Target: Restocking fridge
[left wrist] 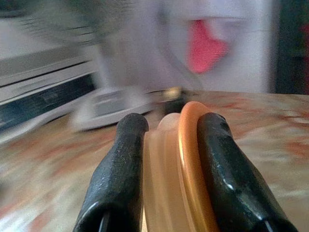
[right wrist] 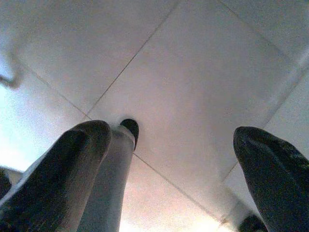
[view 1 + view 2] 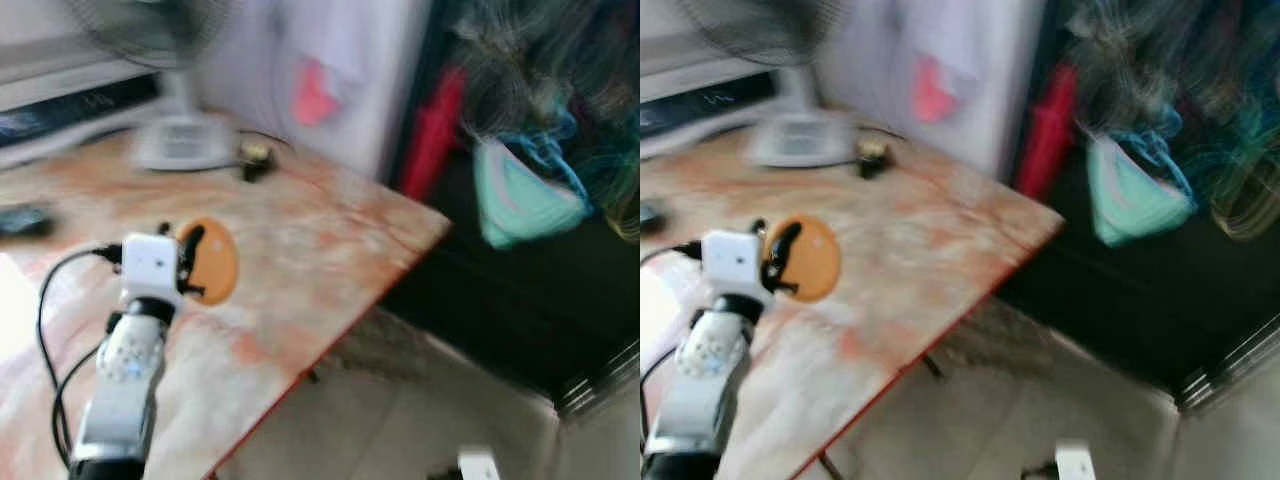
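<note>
Object: flat round orange disc-shaped item with a translucent plastic body point(image 3: 212, 262), probably a lidded tub or a lid; blur leaves the exact kind uncertain.
Location: held in the air above the orange-and-cream marbled tabletop point(image 3: 330, 250), near the table's middle, not touching the surface.
Left gripper point(image 1: 166, 159): two black fingers point(image 1: 118, 169) closed across the disc's thickness, one pad on each flat face, with the orange rim point(image 1: 190, 159) pressed against one finger.
Right gripper point(image 2: 169, 164): fingers spread wide with nothing between them, hanging idle over pale floor tiles point(image 2: 193, 72).
Handling: looks light and stiff; the smooth plastic faces could slip or pivot between narrow pads, so a firm, steady squeeze seems wise.
Grip point: across the flat faces near the centre seems safer than pinching the rim edge.
Surroundings: white fan base point(image 3: 180, 143) at the table's far side, red and teal cloth hanging point(image 3: 520, 200) beyond the table corner.
Risk: blurred views suggest movement; a swing could loosen the disc.
</note>
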`<state>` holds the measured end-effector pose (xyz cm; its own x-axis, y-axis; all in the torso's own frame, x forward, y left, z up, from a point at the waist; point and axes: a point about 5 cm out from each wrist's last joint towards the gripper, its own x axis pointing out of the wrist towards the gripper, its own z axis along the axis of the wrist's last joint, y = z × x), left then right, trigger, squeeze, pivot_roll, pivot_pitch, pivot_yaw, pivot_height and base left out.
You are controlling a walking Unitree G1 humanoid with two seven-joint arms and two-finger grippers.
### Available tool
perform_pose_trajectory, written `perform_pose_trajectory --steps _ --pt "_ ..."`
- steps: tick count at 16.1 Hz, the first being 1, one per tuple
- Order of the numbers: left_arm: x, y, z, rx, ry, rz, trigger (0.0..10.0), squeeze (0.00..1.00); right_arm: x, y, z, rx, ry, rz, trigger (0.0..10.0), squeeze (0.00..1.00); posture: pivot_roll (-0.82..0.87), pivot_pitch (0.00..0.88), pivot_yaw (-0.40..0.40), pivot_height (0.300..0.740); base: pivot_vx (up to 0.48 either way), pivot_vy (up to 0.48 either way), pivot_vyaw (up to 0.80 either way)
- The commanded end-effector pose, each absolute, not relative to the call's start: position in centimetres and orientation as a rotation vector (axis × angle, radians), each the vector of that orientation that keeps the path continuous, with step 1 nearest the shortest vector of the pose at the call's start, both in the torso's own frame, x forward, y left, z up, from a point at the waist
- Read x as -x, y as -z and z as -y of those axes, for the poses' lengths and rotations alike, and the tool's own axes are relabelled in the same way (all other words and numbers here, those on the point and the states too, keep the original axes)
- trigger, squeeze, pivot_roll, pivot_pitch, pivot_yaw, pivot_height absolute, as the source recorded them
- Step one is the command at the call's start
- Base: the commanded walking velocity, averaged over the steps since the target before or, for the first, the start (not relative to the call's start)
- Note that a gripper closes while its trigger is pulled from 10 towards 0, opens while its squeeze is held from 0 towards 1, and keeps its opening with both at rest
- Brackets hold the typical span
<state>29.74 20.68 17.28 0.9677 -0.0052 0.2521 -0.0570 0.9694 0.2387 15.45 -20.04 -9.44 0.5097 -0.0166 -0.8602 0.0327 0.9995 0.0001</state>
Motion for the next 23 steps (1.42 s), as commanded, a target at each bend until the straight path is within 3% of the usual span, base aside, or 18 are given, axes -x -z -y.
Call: perform_pose_trajectory --steps 1,23 --pt "-30.03 -17.95 -19.41 -0.248 0.018 0.291 10.0 0.0 -14.81 9.63 20.41 -0.012 0.038 -1.052 10.0 0.0 0.07 0.0 -0.007 0.74 0.0 0.0 -0.8" --pt "-30.09 -17.68 -18.77 -0.236 0.052 0.293 10.0 0.0 -14.85 9.63 20.39 -0.014 0.041 -1.055 10.0 0.0 0.07 0.0 -0.009 0.74 0.0 0.0 -0.8"
